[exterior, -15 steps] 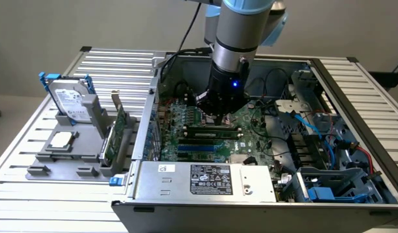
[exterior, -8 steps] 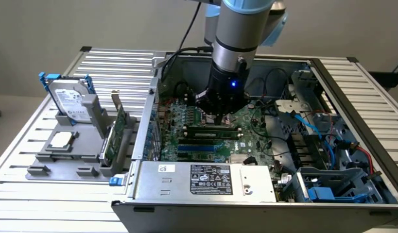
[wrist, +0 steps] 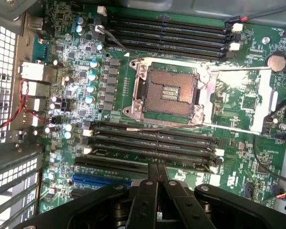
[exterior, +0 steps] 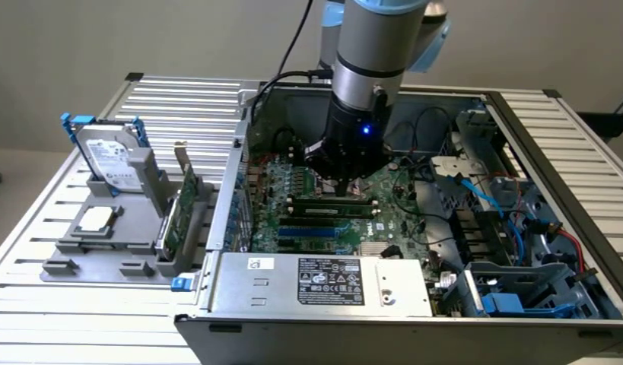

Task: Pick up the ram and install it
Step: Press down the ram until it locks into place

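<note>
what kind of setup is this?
Likely a PC assembly test bench: an open computer case on a slatted metal table, motherboard exposed, and a hard drive standing in a fixture.

The case (exterior: 413, 304) lies open at frame centre; the drive (exterior: 113, 163) stands at frame left on the desk (exterior: 27, 304).

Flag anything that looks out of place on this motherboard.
The CPU socket sits empty with its contacts exposed, and its metal load plate is swung open beside it. That is normal for a board being fitted with parts. Nothing looks spilled or broken.
</note>
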Tool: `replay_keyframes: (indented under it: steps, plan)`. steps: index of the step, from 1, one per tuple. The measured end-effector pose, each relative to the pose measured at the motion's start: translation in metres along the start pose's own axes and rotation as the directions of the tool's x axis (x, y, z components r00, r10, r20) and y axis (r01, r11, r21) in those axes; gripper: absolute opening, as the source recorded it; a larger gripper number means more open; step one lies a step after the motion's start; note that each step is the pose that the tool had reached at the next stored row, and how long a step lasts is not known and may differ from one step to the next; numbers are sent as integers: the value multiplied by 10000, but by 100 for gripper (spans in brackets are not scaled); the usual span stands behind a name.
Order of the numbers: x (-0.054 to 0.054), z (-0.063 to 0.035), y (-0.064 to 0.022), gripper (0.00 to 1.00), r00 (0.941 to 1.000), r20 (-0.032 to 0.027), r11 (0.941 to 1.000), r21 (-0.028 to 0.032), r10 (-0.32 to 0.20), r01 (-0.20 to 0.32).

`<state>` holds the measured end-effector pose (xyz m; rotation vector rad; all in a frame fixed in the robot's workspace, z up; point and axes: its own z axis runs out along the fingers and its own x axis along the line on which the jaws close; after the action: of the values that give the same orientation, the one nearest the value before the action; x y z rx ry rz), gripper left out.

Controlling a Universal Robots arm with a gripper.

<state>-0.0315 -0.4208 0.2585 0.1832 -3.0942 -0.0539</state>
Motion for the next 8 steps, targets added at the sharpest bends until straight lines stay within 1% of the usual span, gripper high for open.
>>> replay_keyframes:
  steps: [3, 8]
  plan:
    - [7, -21, -49, 11, 10000, 1, 10000, -1, 31, -31]
    - [23, -60, -169, 11, 10000, 1, 10000, 0, 51, -51]
